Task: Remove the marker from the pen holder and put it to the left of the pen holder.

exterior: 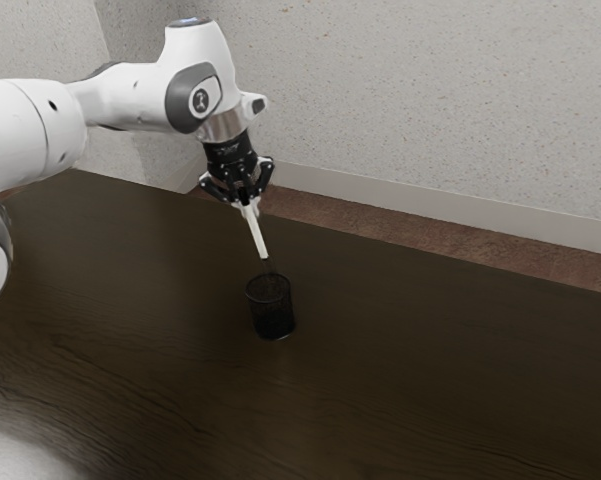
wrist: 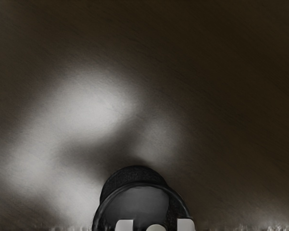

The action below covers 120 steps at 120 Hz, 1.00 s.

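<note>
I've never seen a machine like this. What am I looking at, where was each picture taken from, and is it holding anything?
The white machine is a robot arm, with a black hand at its end. The exterior view was taken from the arm's side; the wrist view comes from a camera on the hand, looking toward the dark table. On the table stands a round black pen holder. A pale marker slants down from the hand toward the holder's mouth. It is gripped by its upper end, with its tip just above the holder.
</note>
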{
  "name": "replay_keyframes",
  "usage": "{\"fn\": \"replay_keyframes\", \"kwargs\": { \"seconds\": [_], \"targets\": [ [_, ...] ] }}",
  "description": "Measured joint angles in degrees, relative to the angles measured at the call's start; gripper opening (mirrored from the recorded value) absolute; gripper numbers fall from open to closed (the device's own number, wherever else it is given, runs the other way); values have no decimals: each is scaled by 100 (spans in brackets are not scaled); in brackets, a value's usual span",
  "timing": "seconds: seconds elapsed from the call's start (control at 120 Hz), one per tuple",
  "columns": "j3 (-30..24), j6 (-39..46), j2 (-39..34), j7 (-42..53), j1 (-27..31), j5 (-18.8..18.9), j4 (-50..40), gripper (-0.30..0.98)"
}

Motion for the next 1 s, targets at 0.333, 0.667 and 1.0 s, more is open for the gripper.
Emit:
{"fn": "replay_keyframes", "kwargs": {
  "seconds": [0.333, 0.667, 1.0],
  "targets": [
    [260, -1541, -81, -114, 10, 957, -10, -6],
    [446, -2948, 950, -616, 21, 1817, 4, -6],
    [460, -3211, 1664, -974, 75, 1931, 2, -6]
  ]
}}
